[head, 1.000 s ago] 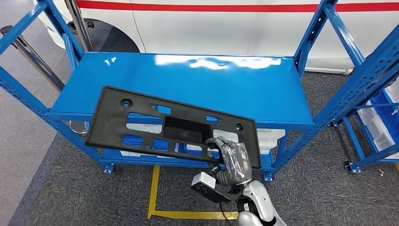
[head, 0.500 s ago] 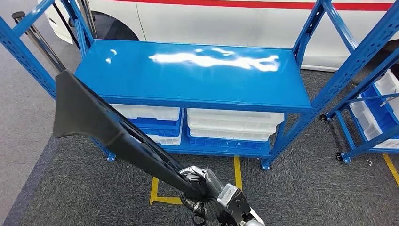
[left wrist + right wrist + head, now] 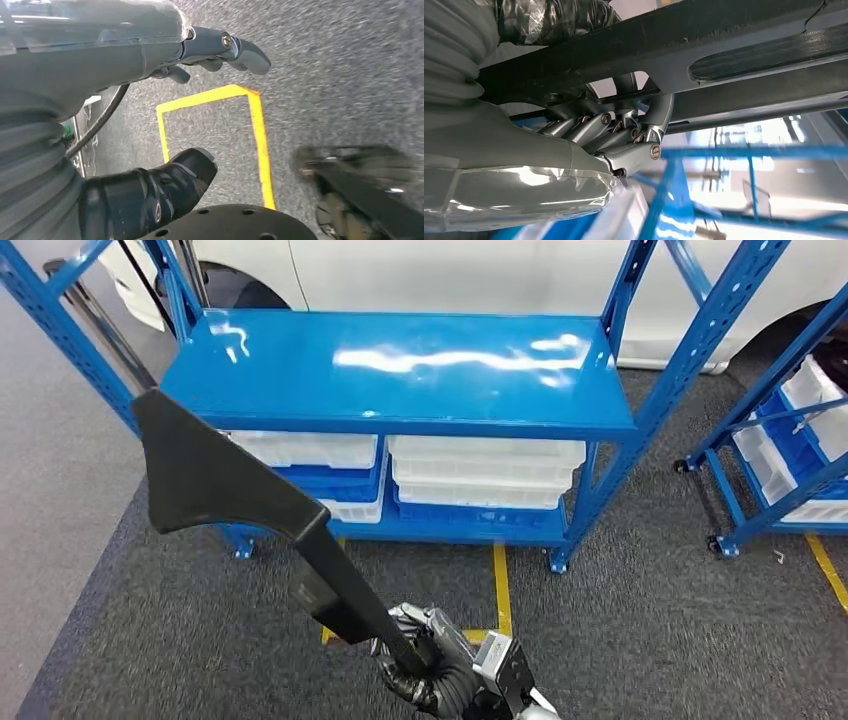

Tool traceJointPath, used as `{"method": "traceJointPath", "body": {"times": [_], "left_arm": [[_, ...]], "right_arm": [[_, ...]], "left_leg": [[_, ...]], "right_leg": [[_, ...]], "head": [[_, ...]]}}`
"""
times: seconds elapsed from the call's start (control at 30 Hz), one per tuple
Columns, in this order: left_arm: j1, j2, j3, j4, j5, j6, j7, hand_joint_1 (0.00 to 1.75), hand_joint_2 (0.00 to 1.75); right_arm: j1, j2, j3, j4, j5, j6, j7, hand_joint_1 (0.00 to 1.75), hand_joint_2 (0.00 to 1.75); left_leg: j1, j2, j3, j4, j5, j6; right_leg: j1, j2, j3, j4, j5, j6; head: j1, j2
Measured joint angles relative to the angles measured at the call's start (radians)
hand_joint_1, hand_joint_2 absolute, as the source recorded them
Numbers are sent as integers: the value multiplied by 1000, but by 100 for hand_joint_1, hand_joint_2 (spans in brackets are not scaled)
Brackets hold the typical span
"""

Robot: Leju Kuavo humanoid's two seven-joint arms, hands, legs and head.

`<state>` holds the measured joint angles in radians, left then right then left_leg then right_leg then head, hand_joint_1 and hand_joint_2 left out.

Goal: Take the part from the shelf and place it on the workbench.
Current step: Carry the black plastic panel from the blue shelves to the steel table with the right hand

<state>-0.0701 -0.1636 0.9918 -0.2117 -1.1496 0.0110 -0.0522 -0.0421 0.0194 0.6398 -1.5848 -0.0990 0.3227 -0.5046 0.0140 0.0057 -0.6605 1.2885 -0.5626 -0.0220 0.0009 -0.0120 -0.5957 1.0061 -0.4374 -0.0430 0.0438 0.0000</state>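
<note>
No readable writing anywhere: just a small pale sticker on the part (image 3: 250,510), too small to make out. The long black panel is off the shelf (image 3: 400,370) and up in the air, seen nearly edge-on, its long axis running from the right hand (image 3: 425,670) at the near bottom up and away to the left, broad end highest, in front of the shelf's left corner. The right hand has its fingers (image 3: 624,135) wrapped tight around the panel's near end. The left hand (image 3: 150,115) hangs over the grey carpet (image 3: 650,620) and yellow floor tape (image 3: 260,135), thumb and fingers apart, holding nothing. White bins (image 3: 480,475) sit under the blue shelf top, a white vehicle (image 3: 450,275) stands behind, and a second blue rack (image 3: 790,450) is at right.
</note>
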Motion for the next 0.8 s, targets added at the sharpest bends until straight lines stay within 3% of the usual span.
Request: {"method": "traceJointPath", "body": {"times": [0.07, 0.13, 0.2, 0.27, 0.3, 0.33, 0.4, 0.43, 0.47, 0.5, 0.57, 0.6, 0.67, 0.73, 0.8], "left_arm": [[-1, 0, 0, 0, 0, -1, 1, 0, 175], [-1, -2, 0, 0, 1, -2, 4, 0, 175], [-2, -4, 1, 0, 3, -2, 10, 0, 175], [-1, -6, 2, 1, 6, -3, 16, 0, 175], [-1, -6, 3, 1, 7, -4, 18, 0, 175], [-1, -7, 3, 1, 7, -5, 19, 0, 175], [-2, -7, 4, 2, 8, -7, 20, 0, 175], [-2, -7, 5, 2, 8, -8, 20, 0, 175], [-2, -7, 5, 2, 8, -10, 20, 0, 175], [-2, -7, 5, 2, 8, -12, 20, 0, 175], [-2, -7, 5, 2, 6, -13, 20, 0, 175], [-2, -9, 5, 2, 5, -13, 20, 0, 175], [-2, -12, 5, 2, 4, -14, 20, 0, 175], [-2, -14, 5, 2, 3, -15, 22, 0, 175], [-1, -14, 5, 2, 1, -15, 27, 0, 175]], "right_arm": [[-1, 3, 0, 12, -6, 21, -4, 175, 175], [-5, 9, 1, 21, -10, 35, -6, 175, 175], [-12, 13, 5, 29, -10, 42, -7, 175, 175], [-18, 15, 12, 36, -10, 49, -7, 175, 175], [-20, 16, 15, 38, -9, 52, -7, 175, 175], [-22, 16, 18, 40, -9, 54, -7, 175, 175], [-24, 16, 24, 41, -7, 55, -7, 175, 175], [-26, 16, 27, 41, -7, 55, -7, 175, 175], [-27, 15, 30, 41, -7, 55, -7, 175, 175], [-28, 15, 32, 41, -7, 56, -7, 175, 175], [-33, 15, 37, 40, -6, 57, -7, 175, 175], [-37, 15, 40, 38, -6, 58, -8, 175, 175], [-42, 15, 44, 30, -7, 58, -11, 175, 175], [-43, 15, 48, 19, -8, 58, -16, 175, 175], [-43, 15, 50, 13, -9, 58, -19, 175, 175]], "left_leg": [[2, -1, 80, -80, 54, -3], [-1, -3, 176, -222, 35, 0], [-6, -6, 211, -292, 10, 10], [-2, -3, 195, -296, 25, 23], [0, 0, 186, -297, 35, 32], [2, 3, 176, -298, 47, 40], [-1, 6, 149, -293, 68, 51], [-2, 6, 133, -290, 78, 52], [-3, 6, 117, -285, 87, 53], [-4, 6, 100, -280, 95, 52], [-5, 6, 71, -270, 110, 49], [-7, 6, 61, -267, 116, 47], [-6, 5, 51, -266, 131, 37], [-2, 5, 45, -275, 152, 24], [0, 3, 34, -275, 139, 12]], "right_leg": [[-2, -1, -40, 19, 17, 8], [-2, -1, -68, 37, 31, 18], [0, -2, -79, 41, 51, 27], [1, 1, -86, 39, 58, 37], [0, 3, -93, 53, 35, 43], [-1, 5, -103, 85, -7, 47], [-5, 7, -127, 205, -112, 53], [-7, 8, -136, 268, -143, 54], [-7, 8, -136, 312, -150, 55], [-8, 8, -122, 326, -133, 54], [-6, 9, -43, 248, -77, 45], [-3, 10, 8, 177, -66, 38], [4, 12, 83, 54, -80, 26], [10, 12, 96, 9, -81, 20], [5, 13, 90, -15, -60, 11]], "head": [[0, 0], [0, 0], [0, 0], [1, 0], [1, 0], [2, 0], [2, 0], [2, 0], [2, 0], [2, 0], [2, 0], [2, 0], [2, 0], [2, 0], [1, 0]]}}
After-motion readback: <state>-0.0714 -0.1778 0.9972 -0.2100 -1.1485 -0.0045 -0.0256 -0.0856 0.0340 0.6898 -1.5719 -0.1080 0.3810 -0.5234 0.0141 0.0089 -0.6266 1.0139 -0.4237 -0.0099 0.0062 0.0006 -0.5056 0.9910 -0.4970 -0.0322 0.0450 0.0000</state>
